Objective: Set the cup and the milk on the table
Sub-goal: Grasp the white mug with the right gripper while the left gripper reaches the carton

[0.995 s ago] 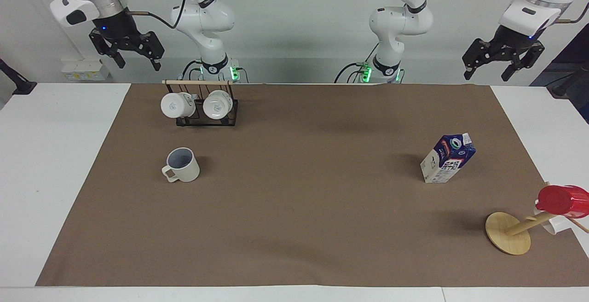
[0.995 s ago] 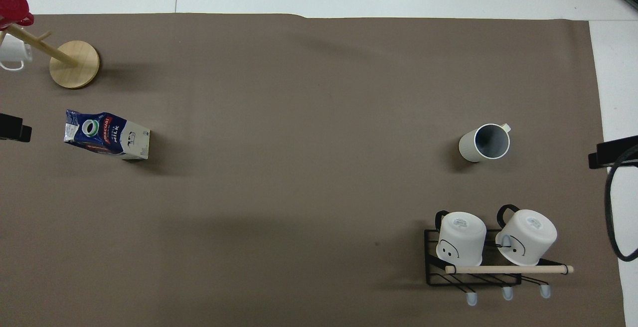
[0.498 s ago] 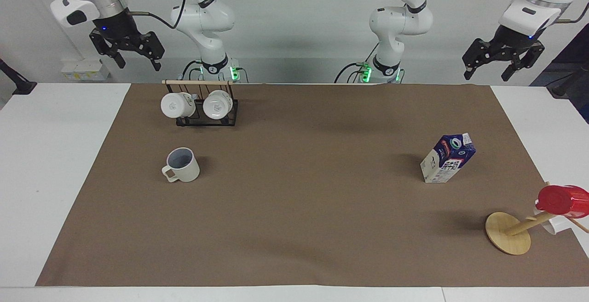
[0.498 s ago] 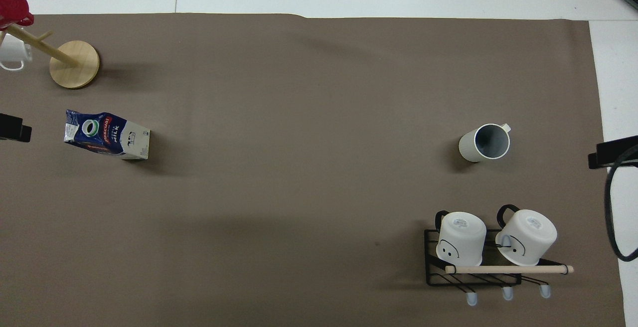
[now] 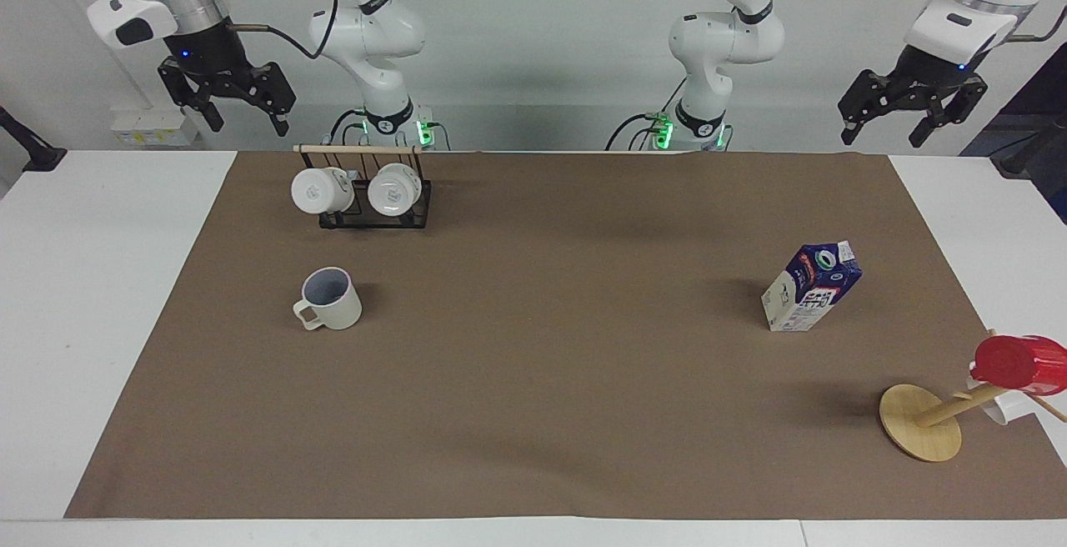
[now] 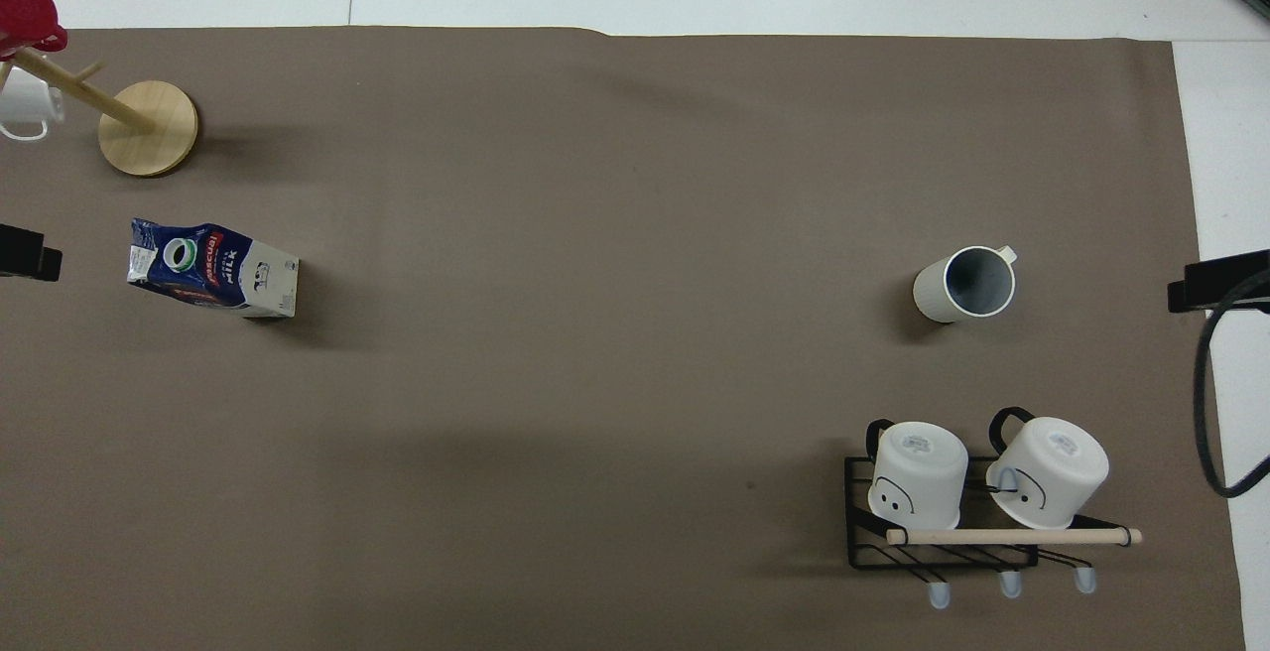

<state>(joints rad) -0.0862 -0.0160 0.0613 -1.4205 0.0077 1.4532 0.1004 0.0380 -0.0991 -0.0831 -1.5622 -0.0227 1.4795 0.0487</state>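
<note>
From overhead, the left gripper (image 6: 22, 256) shows only as a dark block cut by the frame edge, and the right gripper (image 6: 1212, 286) pokes in just as little at the other edge, with a black cable (image 6: 1203, 403) looping out of frame. The red cup (image 6: 28, 18) on the wooden stand (image 6: 147, 127) is sliced by the corner, and a white mug (image 6: 24, 107) beneath it is partly cut too. In the facing view that white mug (image 5: 999, 403) sits mostly hidden under the red cup (image 5: 1019, 363), perhaps hanging from a peg. The print on the milk (image 5: 810, 288) is too small to read, and the rack (image 5: 377, 215) leaves its two mugs' (image 5: 321, 190) handles in clear view from overhead
</note>
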